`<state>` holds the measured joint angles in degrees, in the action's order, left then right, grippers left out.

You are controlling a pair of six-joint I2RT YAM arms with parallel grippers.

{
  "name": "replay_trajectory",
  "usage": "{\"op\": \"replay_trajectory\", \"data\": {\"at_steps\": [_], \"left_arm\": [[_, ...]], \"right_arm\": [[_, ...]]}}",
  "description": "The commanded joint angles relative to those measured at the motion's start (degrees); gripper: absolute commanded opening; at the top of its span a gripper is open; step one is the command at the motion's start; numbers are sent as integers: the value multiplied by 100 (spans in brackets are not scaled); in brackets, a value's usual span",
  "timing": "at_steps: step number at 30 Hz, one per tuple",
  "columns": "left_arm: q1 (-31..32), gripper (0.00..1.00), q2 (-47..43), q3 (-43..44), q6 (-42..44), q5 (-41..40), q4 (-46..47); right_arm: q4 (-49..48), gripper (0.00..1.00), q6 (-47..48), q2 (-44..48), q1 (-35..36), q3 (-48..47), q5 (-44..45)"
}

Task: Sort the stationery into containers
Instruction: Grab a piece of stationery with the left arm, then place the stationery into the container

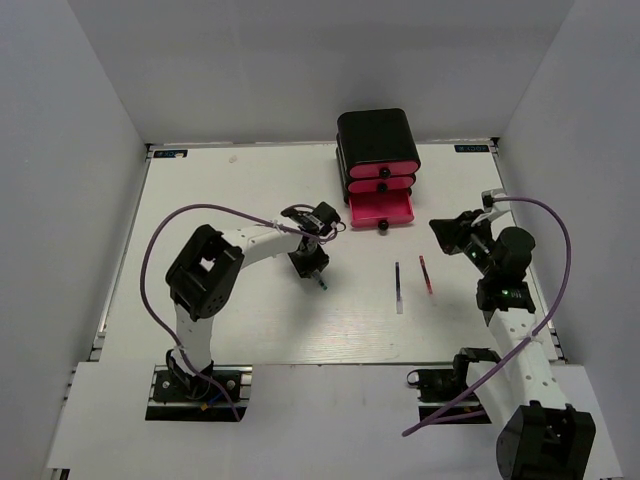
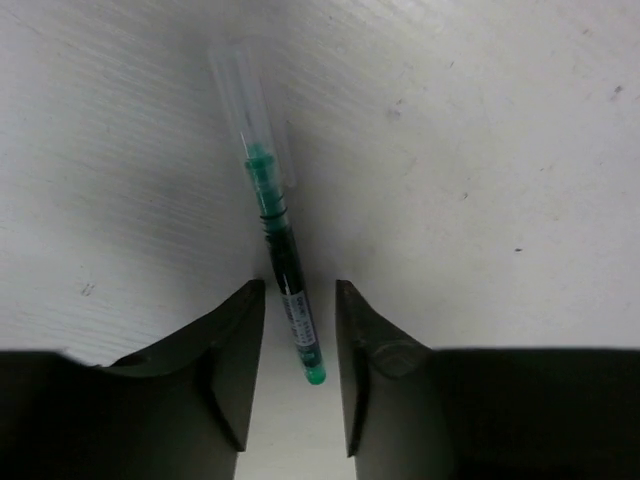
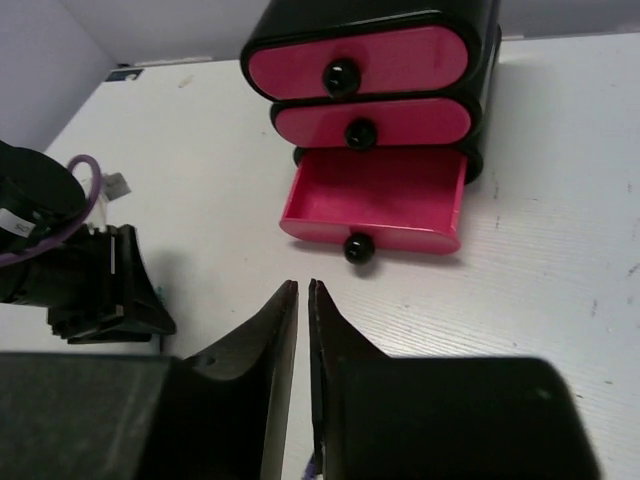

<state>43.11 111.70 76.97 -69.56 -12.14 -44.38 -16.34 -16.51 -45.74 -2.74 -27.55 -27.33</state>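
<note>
The cabinet (image 1: pixel 378 130) is glossy black. Its three drawers (image 3: pixel 385 60) have hot-pink fronts, each with a round black knob (image 3: pixel 340 75), and the bottom drawer (image 3: pixel 385 190) is the same pink inside. The green pen (image 2: pixel 285 270) has a green grip and end plug, a dark barrel with a pale printed label, and a clear cap. The tabletop (image 1: pixel 250 320) is white with a faint grain. The dark blue pen (image 1: pixel 398 283) fades paler toward one end; the red pen (image 1: pixel 426 274) is plain red. The arms (image 1: pixel 260 245) are white and black with purple cables (image 1: pixel 560 250). The left claw (image 2: pixel 300 290) and right claw (image 3: pixel 303 285) are matte black.
</note>
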Motion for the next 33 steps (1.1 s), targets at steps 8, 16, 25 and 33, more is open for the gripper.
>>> {"op": "replay_trajectory", "data": {"at_steps": [8, 16, 25, 33], "left_arm": [[92, 15, 273, 292, 284, 36, -509], [258, 0, -190, 521, 1601, -78, -485], [312, 0, -1467, 143, 6698, 1662, 2116], [312, 0, -607, 1232, 9449, 2313, 2952]], "right_arm": [[254, 11, 113, 82, -350, -172, -184], [8, 69, 131, 188, -578, -84, -799], [-238, 16, 342, 126, -763, 4, -1564], [-317, 18, 386, 118, -921, 39, -1521]]}}
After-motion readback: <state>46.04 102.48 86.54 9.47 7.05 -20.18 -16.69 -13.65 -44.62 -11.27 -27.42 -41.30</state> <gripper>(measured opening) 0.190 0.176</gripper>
